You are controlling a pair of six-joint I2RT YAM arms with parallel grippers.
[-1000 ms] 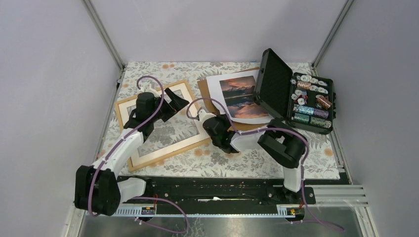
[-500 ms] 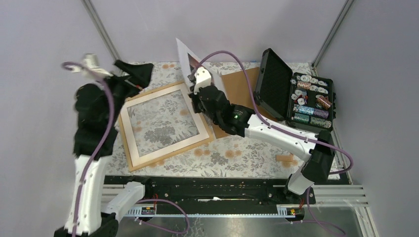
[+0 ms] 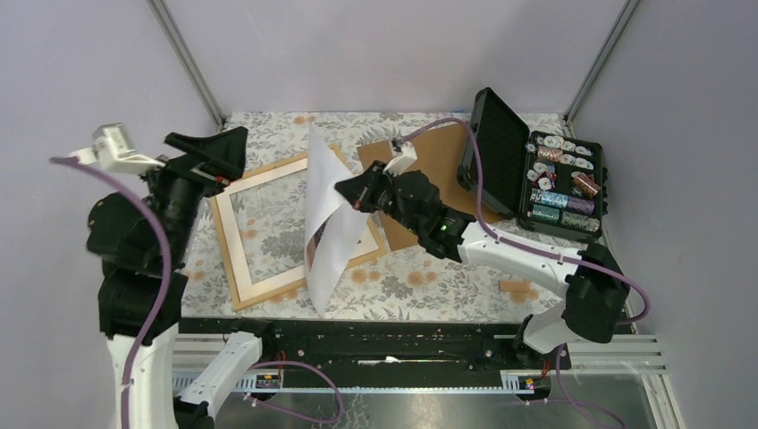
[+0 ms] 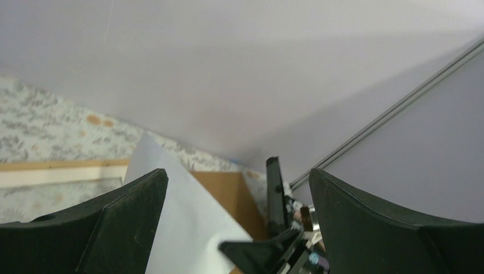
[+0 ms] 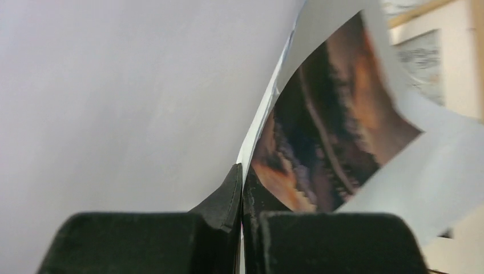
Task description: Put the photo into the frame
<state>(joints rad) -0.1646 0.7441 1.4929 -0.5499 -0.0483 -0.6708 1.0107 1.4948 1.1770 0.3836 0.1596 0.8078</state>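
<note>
My right gripper is shut on the edge of the photo and holds it on edge above the frame, white back toward the camera. In the right wrist view the sunset print curls away from the pinched fingers. The light-wood frame lies flat on the floral cloth at the left, its opening showing the cloth. My left gripper is open and empty, raised high over the frame's far left corner. In the left wrist view the photo's white back shows between its fingers.
The brown backing board lies behind the right arm. An open black hard case with spools stands at the right. A small wooden piece lies near the front right. The enclosure walls are close on both sides.
My right gripper has swung the photo from the back of the table up and to the left over the frame's right side. My left arm has risen and drawn back to the left.
</note>
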